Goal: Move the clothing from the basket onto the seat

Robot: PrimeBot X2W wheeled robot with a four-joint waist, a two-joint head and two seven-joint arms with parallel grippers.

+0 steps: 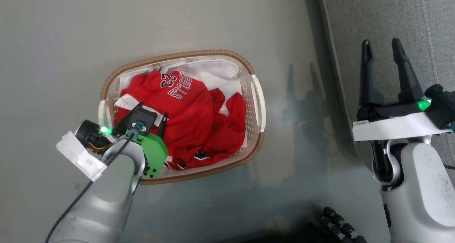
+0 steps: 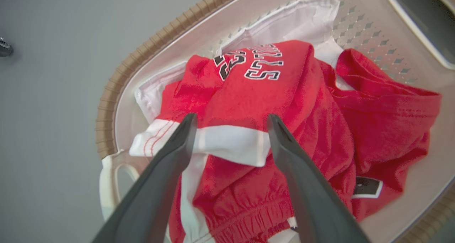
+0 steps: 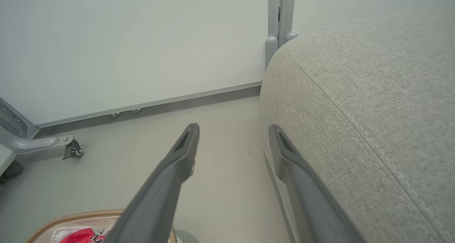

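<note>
Nearest us, our left gripper hangs over the basket with its fingers spread wide and nothing between them, tips either side of a white-trimmed fold of the clothing, though we cannot tell whether they touch it. The red pile lies crumpled inside the basket on the white liner, a jersey with dark lettering on top, and the basket stands on the grey floor. Farther off to our right, our right gripper is likewise wide and empty, held at the edge of the grey seat.
</note>
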